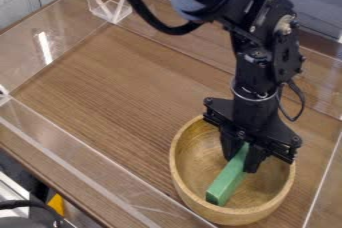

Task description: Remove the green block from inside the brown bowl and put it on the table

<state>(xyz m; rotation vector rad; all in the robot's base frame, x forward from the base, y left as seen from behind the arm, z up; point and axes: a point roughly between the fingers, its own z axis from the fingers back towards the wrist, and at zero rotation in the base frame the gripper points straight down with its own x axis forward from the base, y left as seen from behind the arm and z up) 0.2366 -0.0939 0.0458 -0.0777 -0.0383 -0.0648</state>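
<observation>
The green block (230, 177) lies inside the brown bowl (187, 177), slanted: its lower end rests toward the near inner wall, its upper end rises toward the bowl's centre, where the tool (250, 150) stands over it.

Handling, as a judgement: the block appears rigid and light, a solid bar that should not bend or crush under a firm pinch. Its plain matte faces should give fair friction. Being long and narrow, it is best taken across its narrow width; a grip near one end, as here, may let the free end swing or tip on lifting.

Appearance: bright uniform green, long, thin, square-edged, unmarked, roughly three quarters of the bowl's width in length.

Tool state: pointing straight down into the bowl, fingers drawn together on the upper end of the block. The contact itself is partly hidden by the black fingers, but the closure sits on the block.

The bowl is light wood with a thick rim, standing at the near right of the bench (120, 82), a dark wood-grain surface edged by a clear acrylic wall (40, 42).
</observation>
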